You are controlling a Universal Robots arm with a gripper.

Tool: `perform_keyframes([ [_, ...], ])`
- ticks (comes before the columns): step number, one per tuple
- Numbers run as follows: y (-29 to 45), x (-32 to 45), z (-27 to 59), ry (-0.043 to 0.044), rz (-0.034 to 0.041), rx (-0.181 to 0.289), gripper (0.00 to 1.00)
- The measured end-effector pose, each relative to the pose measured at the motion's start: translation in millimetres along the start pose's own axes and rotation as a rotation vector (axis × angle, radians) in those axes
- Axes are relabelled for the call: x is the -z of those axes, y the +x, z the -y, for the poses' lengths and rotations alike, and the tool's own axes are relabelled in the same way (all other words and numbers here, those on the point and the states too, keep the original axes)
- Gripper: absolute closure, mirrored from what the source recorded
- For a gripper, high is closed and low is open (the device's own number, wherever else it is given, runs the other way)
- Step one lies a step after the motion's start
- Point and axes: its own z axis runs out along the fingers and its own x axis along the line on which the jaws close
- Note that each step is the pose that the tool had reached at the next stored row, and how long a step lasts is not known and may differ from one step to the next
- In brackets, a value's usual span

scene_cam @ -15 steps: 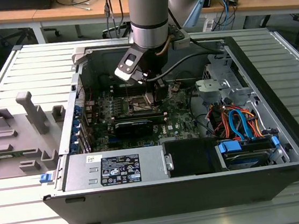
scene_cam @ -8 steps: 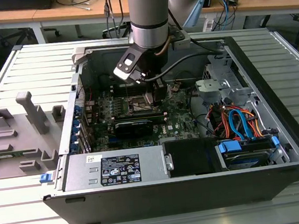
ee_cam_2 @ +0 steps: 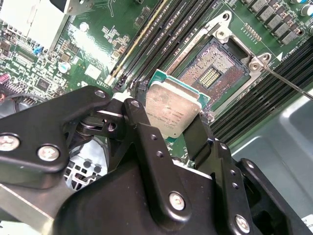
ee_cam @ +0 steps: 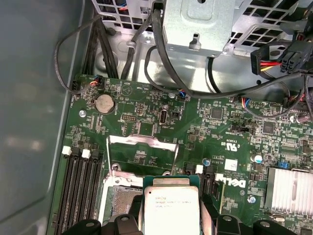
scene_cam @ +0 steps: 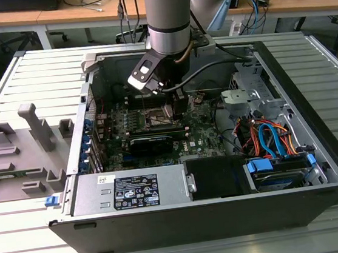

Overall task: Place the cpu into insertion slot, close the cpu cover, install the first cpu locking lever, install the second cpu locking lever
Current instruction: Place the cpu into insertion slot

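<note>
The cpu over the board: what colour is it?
The cpu has a silvery-grey top with a green edge, clearest in the second wrist view.

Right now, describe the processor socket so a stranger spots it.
Inside the open black computer case, look at the green circuit board. The square silver-rimmed socket lies between long black memory slots; only it has a gold-dotted dark centre.
</note>
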Motion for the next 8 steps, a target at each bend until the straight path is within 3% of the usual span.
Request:
perform_keyframes([
  [8,0.0,0.0,0.0,0.0003,0.0008,-0.017,0.45],
])
